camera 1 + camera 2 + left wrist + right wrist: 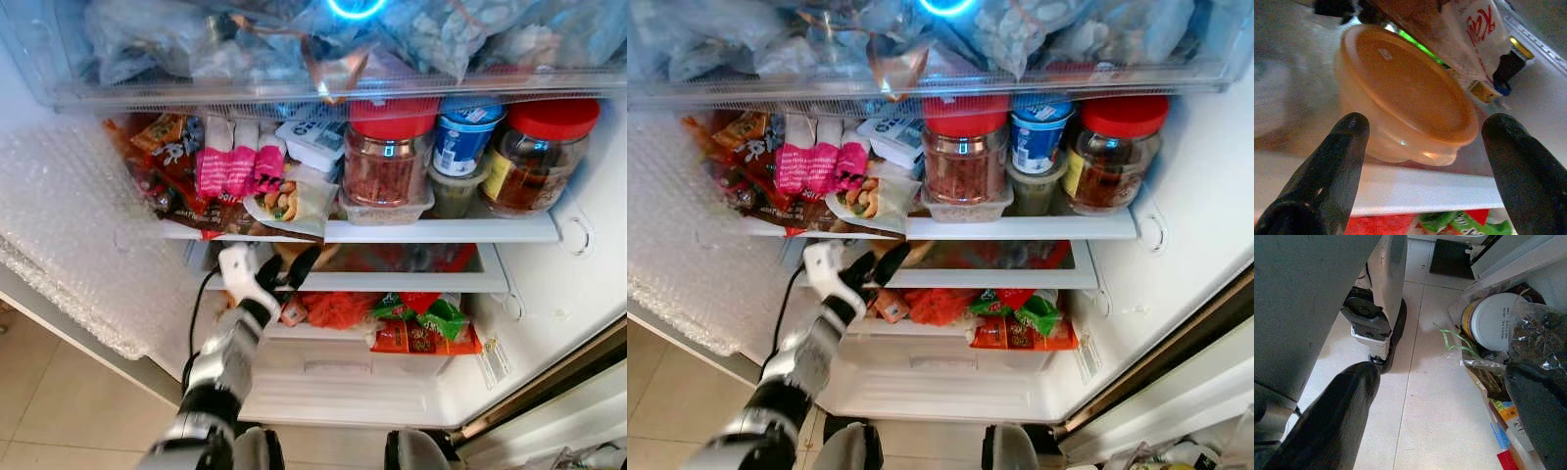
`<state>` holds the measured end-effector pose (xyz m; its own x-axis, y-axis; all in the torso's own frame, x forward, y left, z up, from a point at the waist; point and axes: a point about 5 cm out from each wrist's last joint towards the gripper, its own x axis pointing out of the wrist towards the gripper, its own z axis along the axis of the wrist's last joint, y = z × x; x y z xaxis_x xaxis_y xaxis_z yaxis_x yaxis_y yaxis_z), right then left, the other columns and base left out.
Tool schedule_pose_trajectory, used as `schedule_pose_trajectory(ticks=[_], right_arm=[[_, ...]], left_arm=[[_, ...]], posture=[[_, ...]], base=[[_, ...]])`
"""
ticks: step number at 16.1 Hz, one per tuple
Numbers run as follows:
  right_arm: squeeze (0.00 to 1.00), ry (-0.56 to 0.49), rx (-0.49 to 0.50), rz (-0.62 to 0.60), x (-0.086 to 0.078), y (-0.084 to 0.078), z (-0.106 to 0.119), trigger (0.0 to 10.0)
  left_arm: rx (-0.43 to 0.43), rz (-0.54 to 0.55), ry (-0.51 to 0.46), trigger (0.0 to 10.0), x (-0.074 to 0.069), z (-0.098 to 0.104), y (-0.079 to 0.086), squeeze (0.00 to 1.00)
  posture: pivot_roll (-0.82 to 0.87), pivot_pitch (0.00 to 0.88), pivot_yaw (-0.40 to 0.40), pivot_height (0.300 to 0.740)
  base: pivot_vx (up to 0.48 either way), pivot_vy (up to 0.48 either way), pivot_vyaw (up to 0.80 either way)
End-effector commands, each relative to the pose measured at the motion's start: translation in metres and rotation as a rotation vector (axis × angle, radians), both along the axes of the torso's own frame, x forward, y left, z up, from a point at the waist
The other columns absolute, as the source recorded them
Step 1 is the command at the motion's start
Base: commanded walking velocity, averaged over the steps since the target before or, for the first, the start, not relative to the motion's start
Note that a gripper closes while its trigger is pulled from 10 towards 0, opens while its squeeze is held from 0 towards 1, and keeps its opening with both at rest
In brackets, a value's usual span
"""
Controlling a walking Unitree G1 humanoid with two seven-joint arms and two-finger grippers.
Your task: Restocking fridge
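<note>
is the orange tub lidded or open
Lidded: a flat orange lid covers the orange tub, which sits between the left pincer's spread fingers.

Orange tub (1405, 100) blocks the shelf gap facing the spread left claw (1425, 142).

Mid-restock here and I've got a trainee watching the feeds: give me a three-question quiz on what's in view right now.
1. True or false: the left gripper is shut on the orange-lidded tub.
2. Which lid colour do the two big jars on the upper shelf share? A) blue B) red C) green
3. Fill in: the right gripper hangs above the tiled ______.

Key
1. False. Its fingers are spread, one either side of the tub, not touching it.
2. B.
3. Floor, beside a fridge door shelf holding a white-lidded can.
</note>
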<state>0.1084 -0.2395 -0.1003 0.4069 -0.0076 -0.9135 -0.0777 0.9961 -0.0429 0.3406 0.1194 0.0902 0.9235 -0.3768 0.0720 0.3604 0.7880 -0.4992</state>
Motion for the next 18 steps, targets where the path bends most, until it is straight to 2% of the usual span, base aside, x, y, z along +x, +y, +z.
schedule_pose_trajectory(ticks=[1, 3, 6, 7, 8, 9, 10, 13, 18], right_arm=[[0.00, -0.003, 0.035, 0.022, 0.001, 0.011, -0.002, 10.0], [0.00, -0.001, 0.035, 0.024, 0.001, 0.011, -0.002, 10.0], [0.00, 0.001, 0.036, 0.025, -0.001, 0.012, -0.003, 10.0], [0.00, 0.002, 0.036, 0.027, -0.001, 0.012, -0.003, 10.0], [0.00, 0.002, 0.038, 0.023, -0.001, 0.013, -0.003, 10.0], [0.00, 0.002, 0.038, 0.023, -0.001, 0.013, -0.003, 10.0], [0.00, 0.003, 0.039, 0.021, -0.002, 0.014, -0.003, 10.0], [0.00, 0.005, 0.044, 0.016, -0.002, 0.016, -0.004, 10.0], [0.00, 0.011, 0.047, 0.016, -0.005, 0.016, -0.005, 10.0]], left_arm=[[0.093, -0.003, -0.042, 10.0, -0.006, 0.002, 0.003, 0.00], [0.179, -0.015, -0.070, 10.0, -0.016, -0.001, 0.003, 0.00], [0.339, 0.047, -0.150, 10.0, -0.029, 0.002, 0.009, 0.00], [0.394, 0.080, -0.179, 10.0, -0.033, 0.004, 0.012, 0.00], [0.479, 0.165, -0.166, 10.0, -0.038, 0.000, 0.021, 0.00], [0.526, 0.215, -0.134, 10.0, -0.040, -0.005, 0.029, 0.00], [0.535, 0.254, -0.094, 10.0, -0.040, -0.010, 0.038, 0.00], [0.576, 0.273, -0.081, 10.0, -0.040, -0.015, 0.049, 0.00], [0.637, 0.329, -0.040, 10.0, -0.045, -0.027, 0.051, 0.00]], posture=[[-0.10, 0.051, 0.065, 0.632], [-0.09, 0.043, 0.067, 0.632], [-0.09, 0.027, 0.073, 0.632], [-0.09, 0.022, 0.076, 0.632], [-0.08, 0.012, 0.082, 0.632], [-0.08, 0.008, 0.085, 0.632], [-0.09, 0.001, 0.087, 0.632], [-0.09, 0.000, 0.099, 0.632], [-0.09, 0.000, 0.092, 0.632]], base=[[0.000, 0.000, 0.00], [0.000, 0.000, 0.00], [0.000, 0.000, 0.00], [0.000, 0.000, 0.00], [0.000, 0.000, 0.00], [0.000, 0.000, 0.00], [0.000, 0.000, 0.00], [0.000, 0.000, 0.00], [-0.337, 0.000, 0.00]])
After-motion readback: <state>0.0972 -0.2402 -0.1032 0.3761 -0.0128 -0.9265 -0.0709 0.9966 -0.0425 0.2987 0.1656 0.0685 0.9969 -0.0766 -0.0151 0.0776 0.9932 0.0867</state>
